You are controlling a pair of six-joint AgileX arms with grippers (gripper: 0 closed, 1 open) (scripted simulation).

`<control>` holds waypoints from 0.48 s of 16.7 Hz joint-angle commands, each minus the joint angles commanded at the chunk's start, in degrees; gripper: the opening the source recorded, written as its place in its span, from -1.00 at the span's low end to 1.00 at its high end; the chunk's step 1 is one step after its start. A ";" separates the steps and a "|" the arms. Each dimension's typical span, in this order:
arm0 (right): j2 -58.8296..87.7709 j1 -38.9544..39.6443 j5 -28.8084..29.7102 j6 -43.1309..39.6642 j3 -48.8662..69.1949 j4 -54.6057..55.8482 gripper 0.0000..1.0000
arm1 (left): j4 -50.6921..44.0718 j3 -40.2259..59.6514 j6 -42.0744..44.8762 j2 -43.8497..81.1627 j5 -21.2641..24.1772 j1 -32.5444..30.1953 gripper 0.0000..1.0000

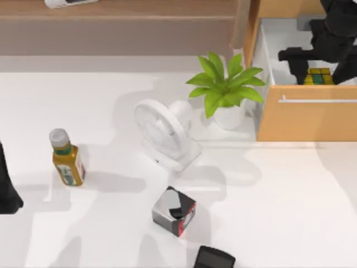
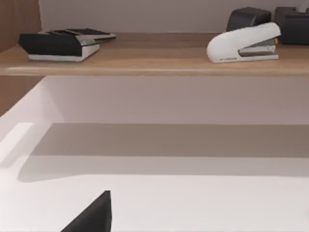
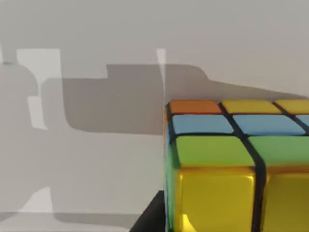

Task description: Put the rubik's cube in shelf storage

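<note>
The rubik's cube (image 1: 318,78), with yellow, green and orange squares, sits low inside the open orange-wood drawer (image 1: 312,120) at the back right. My right gripper (image 1: 319,68) reaches down into the drawer with a black finger on each side of the cube, shut on it. In the right wrist view the rubik's cube (image 3: 231,164) is very close, and a dark fingertip (image 3: 149,217) lies against its side over the drawer's white inside. The shelf storage (image 1: 111,11) runs along the back left; its ledge (image 2: 145,60) faces the left wrist camera. My left arm (image 1: 6,187) is parked at the left edge.
A potted plant (image 1: 226,89), a white fan (image 1: 164,134), a yellow bottle (image 1: 67,159), a grey, black and red box (image 1: 174,212) and a dark object (image 1: 213,258) stand on the table. A white stapler (image 2: 244,43) and a black device (image 2: 60,43) lie on the ledge.
</note>
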 joint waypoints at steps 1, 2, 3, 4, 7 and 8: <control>0.00 0.00 0.00 0.00 0.00 0.00 -0.36 | 0.00 0.00 0.00 0.00 0.00 0.00 1.00; 0.00 0.00 0.00 0.00 0.00 0.00 -0.51 | 0.00 0.00 0.00 0.00 0.00 0.00 1.00; 0.00 0.00 0.00 0.00 0.00 0.00 -0.66 | 0.00 0.00 0.00 0.00 0.00 0.00 1.00; 0.00 0.00 0.00 0.00 0.00 0.00 -0.81 | 0.00 0.00 0.00 0.00 0.00 0.00 1.00; 0.00 0.00 0.00 0.00 0.00 0.00 -1.00 | 0.00 0.00 0.00 0.00 0.00 0.00 1.00; 0.00 0.00 0.00 0.00 0.00 0.00 -1.00 | 0.00 0.00 0.00 0.00 0.00 0.00 1.00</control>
